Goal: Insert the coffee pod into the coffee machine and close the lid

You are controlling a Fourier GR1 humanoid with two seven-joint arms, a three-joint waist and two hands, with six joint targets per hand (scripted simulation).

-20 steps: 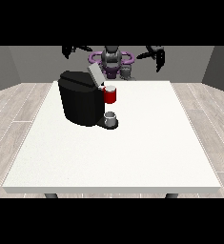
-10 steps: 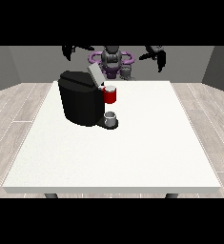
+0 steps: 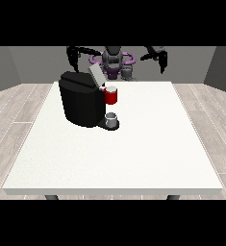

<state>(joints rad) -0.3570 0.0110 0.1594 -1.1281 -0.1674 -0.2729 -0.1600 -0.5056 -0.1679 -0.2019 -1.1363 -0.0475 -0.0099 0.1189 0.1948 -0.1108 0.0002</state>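
The black coffee machine [image 3: 81, 100] stands on the left half of the white table [image 3: 148, 144], with its grey lid [image 3: 95, 75] tilted up and open. A red thing at the machine [image 3: 111, 95] sits under the lid at the front. A small grey thing [image 3: 128, 73] rests near the table's far edge beside the robot's torso; I cannot tell it for the pod. The hand at the view's left [image 3: 72, 57] hangs in the air behind the machine, holding nothing. The hand at the view's right [image 3: 162, 60] hangs above the far right edge, fingers pointing down and holding nothing.
A grey cup [image 3: 111, 118] stands on the machine's base plate. The robot's torso [image 3: 112, 60] is behind the table's far edge. The table's front and right parts are bare white surface. Wooden floor surrounds the table.
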